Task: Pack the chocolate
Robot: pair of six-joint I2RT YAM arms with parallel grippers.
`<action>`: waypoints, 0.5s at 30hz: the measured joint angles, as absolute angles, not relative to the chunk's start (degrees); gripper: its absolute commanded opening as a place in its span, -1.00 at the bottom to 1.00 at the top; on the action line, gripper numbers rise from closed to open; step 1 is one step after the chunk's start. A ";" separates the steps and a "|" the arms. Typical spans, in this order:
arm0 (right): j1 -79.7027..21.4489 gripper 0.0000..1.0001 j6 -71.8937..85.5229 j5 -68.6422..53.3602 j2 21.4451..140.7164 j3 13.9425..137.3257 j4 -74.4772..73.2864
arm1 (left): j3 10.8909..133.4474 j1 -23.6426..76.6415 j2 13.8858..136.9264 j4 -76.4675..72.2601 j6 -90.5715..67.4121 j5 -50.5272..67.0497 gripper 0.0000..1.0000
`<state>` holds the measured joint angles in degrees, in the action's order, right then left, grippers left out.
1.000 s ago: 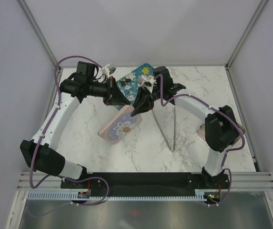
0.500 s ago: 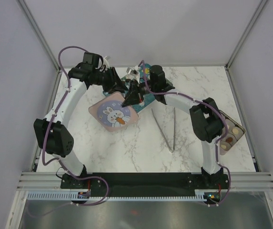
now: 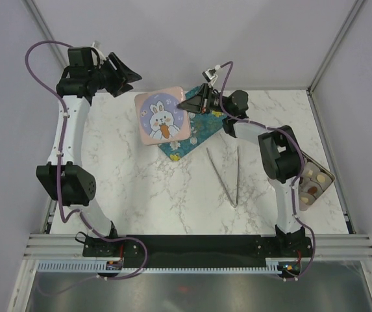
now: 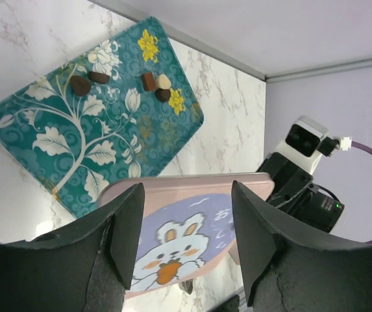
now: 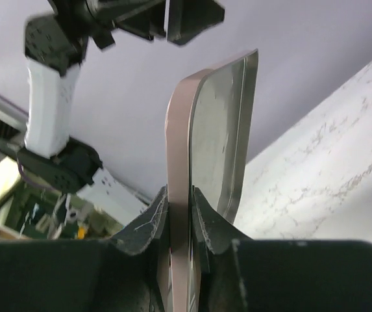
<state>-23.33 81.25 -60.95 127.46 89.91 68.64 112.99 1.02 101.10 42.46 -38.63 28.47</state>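
Presently, by size.

- Marble table (image 3: 140, 195): bears the tray, tongs, tin and chocolate.
- Pink bunny lid (image 3: 164, 117): upper centre of the overhead view, lifted and held by its right edge.
- Teal tray (image 3: 184, 146): partly under the lid.
- Right gripper (image 3: 184, 104): jaws clamped on the lid's rim.
- Left gripper (image 3: 128, 77): upper left, jaws apart, holding nothing.
- Tongs (image 3: 228, 172): right of centre, untouched.
- Small tin (image 3: 327, 173): right edge, a few pieces inside.
- Chocolate (image 4: 148, 81): five loose pieces on the tray, upper left of the left wrist view.

The chocolate is probably light, smooth and rounded, so it may roll or mark. It is best taken gently across the middle with the tong tips.
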 measured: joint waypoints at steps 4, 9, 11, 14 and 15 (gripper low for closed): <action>-20.84 -1.00 80.01 -54.41 121.36 84.23 63.22 | 110.80 0.05 100.79 39.40 -38.63 29.08 0.29; -16.43 -1.00 72.86 -48.60 110.50 80.90 49.15 | 101.82 3.01 100.38 34.13 -38.57 32.88 0.33; -14.22 -1.00 72.53 -47.68 106.45 79.20 47.90 | 97.69 4.49 100.36 31.05 -38.61 35.48 0.33; -10.81 -1.00 73.76 -47.64 101.69 75.33 49.43 | 93.25 6.22 100.36 25.80 -39.00 39.94 0.37; -9.74 -1.00 74.32 -47.81 100.64 73.97 50.09 | 92.31 6.72 100.38 23.70 -39.44 41.41 0.38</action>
